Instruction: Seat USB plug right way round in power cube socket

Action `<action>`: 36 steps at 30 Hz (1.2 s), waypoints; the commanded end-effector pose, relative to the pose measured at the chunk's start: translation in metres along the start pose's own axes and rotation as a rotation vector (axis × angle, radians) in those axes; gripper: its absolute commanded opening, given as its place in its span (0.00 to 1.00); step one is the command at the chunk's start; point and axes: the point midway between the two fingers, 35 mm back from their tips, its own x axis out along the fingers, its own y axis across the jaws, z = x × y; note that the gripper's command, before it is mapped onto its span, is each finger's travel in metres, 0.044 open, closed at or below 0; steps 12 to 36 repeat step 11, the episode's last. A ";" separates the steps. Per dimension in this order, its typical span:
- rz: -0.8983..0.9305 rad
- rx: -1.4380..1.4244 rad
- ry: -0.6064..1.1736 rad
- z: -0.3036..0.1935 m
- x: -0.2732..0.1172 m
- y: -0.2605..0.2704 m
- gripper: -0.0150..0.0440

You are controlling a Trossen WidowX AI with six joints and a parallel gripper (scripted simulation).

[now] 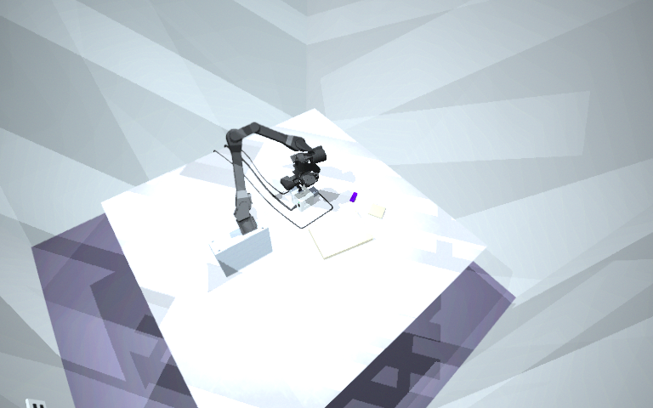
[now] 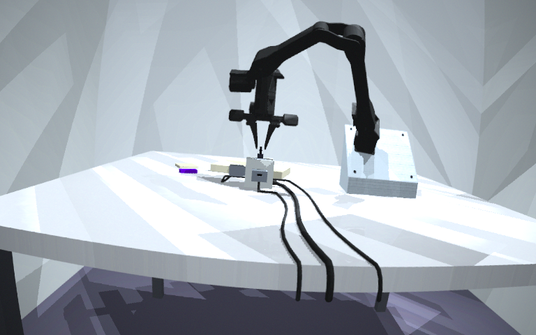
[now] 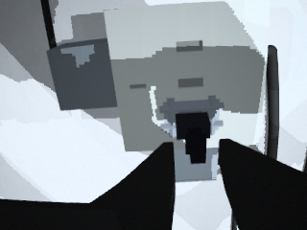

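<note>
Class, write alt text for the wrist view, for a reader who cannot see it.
The open pincer has one dark finger on each side of a black plug, touching neither side. The plug stands in the top of a pale grey cube, with a darker grey block against the cube's left side.

USB plug | seated depth: hidden | plug orientation: unclear

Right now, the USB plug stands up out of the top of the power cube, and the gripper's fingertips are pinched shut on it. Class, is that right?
Not quite: the USB plug does stand up out of the top of the power cube, but the gripper is open, with a gap on either side of the plug, as the wrist view shows.
</note>
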 end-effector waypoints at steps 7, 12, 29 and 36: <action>0.000 0.000 0.000 -0.001 -0.008 0.000 0.42; 0.000 0.000 -0.001 -0.001 -0.012 0.000 0.42; 0.000 0.000 -0.001 -0.001 -0.012 0.000 0.42; 0.000 0.000 -0.001 -0.001 -0.012 0.000 0.42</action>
